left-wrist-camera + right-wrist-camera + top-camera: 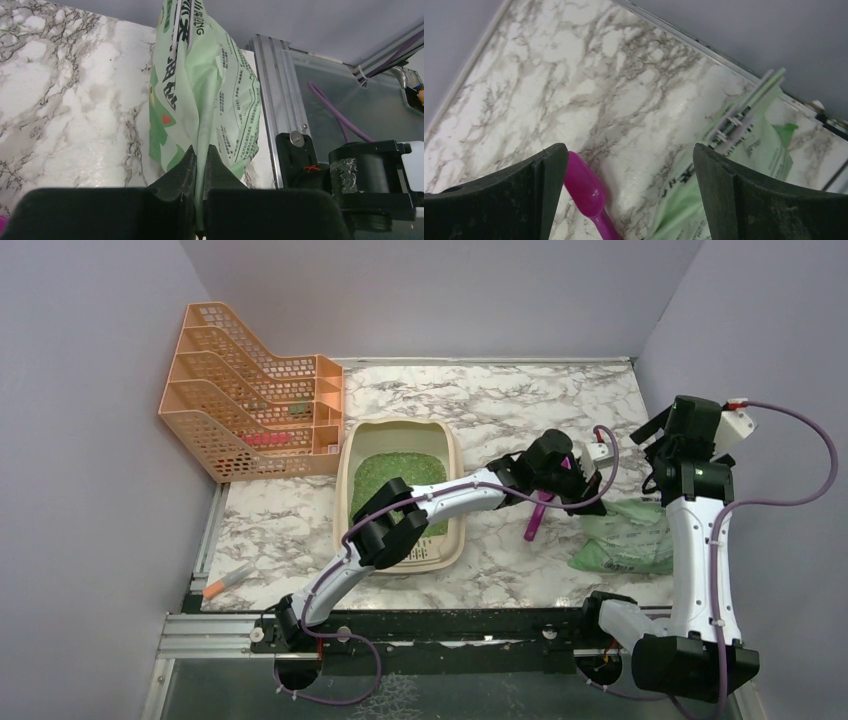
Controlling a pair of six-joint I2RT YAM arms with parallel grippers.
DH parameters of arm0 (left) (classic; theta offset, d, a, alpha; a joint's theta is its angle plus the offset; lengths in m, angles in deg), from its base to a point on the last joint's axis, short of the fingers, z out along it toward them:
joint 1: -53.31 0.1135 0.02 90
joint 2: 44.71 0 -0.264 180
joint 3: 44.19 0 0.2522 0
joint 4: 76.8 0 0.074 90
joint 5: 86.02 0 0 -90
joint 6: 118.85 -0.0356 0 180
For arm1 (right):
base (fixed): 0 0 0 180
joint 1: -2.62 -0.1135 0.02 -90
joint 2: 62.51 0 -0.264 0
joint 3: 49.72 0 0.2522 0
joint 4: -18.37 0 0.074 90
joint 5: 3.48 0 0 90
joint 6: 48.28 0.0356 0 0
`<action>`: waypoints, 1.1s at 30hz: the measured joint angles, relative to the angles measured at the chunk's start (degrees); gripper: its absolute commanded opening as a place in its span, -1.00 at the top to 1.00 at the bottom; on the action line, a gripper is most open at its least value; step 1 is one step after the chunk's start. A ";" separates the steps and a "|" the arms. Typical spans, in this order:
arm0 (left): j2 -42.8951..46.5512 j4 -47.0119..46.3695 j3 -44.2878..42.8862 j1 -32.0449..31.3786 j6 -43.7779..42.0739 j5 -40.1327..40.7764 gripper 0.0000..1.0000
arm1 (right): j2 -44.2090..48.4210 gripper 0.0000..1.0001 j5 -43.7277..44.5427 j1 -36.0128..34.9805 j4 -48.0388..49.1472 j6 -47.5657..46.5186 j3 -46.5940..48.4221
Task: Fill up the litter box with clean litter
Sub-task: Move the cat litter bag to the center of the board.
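Only the left wrist view shows the left hand pinched shut on a fold of the green litter bag. From above, the litter box, centre-left, holds green litter; the right hand gapes wide, empty.

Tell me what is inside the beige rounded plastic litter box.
Bright green granules cover the part of the beige plastic litter box's floor that shows. The left arm crosses above its near end, so whatever lies there is hidden.
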 measured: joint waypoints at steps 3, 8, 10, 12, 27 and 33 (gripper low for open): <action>0.02 -0.02 0.39 0.02 -0.85 -0.07 1.00 | 1.75 -1.00 3.30 0.00 -3.34 2.84 -2.38; 0.24 2.86 -0.46 -0.04 -5.40 1.84 1.00 | 4.17 -1.00 4.96 0.00 -6.54 4.04 -3.67; 0.24 5.84 -2.03 0.17 -7.93 3.43 1.00 | 4.87 -1.00 4.98 0.00 -6.91 4.20 -3.65; 0.24 8.44 -3.43 0.28 -10.40 3.98 1.00 | 5.11 -1.00 4.98 0.00 -7.69 4.31 -3.28; 2.91 22.67 -4.94 10.60 -24.79 1.20 1.00 | 5.20 -1.00 -1.79 0.00 -7.17 -0.28 -2.75; 4.11 28.70 -6.08 17.05 -30.03 -1.25 1.00 | 5.92 -1.00 -10.32 0.00 -2.73 -5.90 -4.83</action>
